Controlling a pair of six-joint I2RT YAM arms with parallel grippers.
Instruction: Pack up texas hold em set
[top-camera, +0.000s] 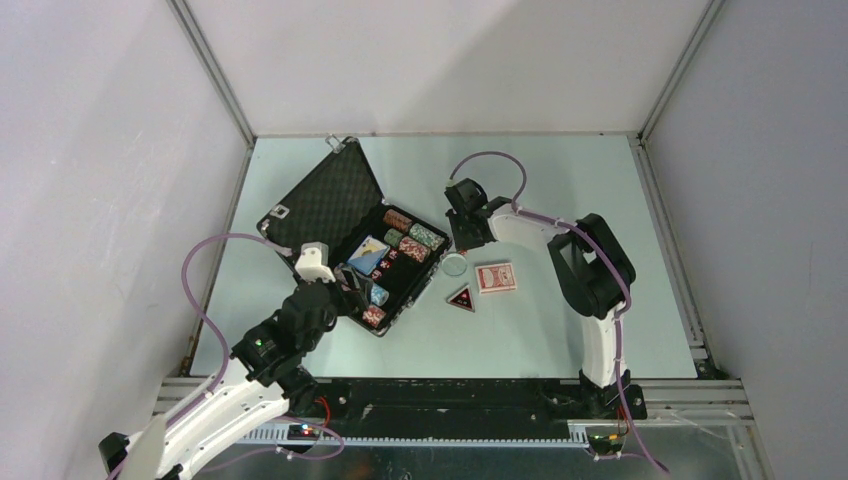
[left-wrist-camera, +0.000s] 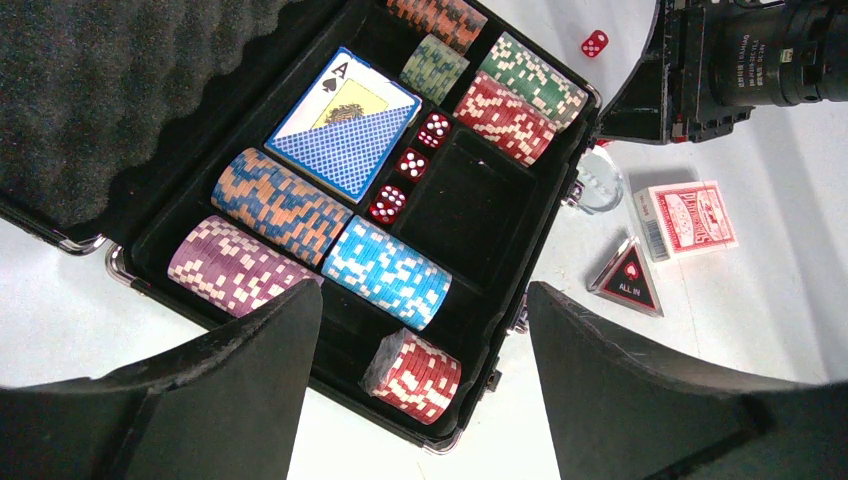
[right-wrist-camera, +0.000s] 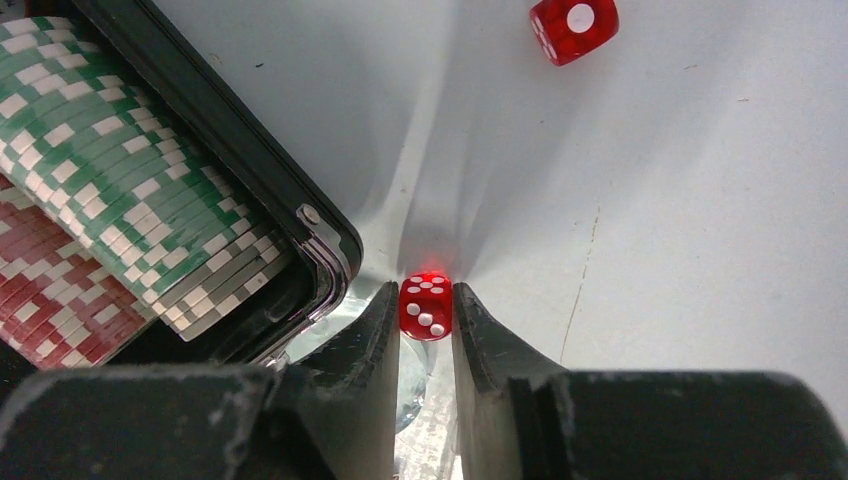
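Right gripper (right-wrist-camera: 425, 325): jaws nearly together, clamped on both sides of one red die (right-wrist-camera: 425, 298), just beside the corner of the briefcase (top-camera: 335, 195).
Left gripper (left-wrist-camera: 420, 300): jaws wide apart, holding and touching nothing, poised over the near edge of the briefcase.
Triangle (left-wrist-camera: 628, 278): black and red, reads "ALL IN"; flat on the table right of the briefcase.
Blue deck (left-wrist-camera: 345, 125): in the briefcase; its window shows "A" and a spade.
Red deck (left-wrist-camera: 690, 218): on the table beside the triangle; print too small to read.
Briefcase: open, left of table centre, foam lid laid back; chip stacks (left-wrist-camera: 385, 270) and three dice (left-wrist-camera: 410, 165) lie in its compartments.
Loose die (right-wrist-camera: 572, 25): on the table, apart from the clamped one.
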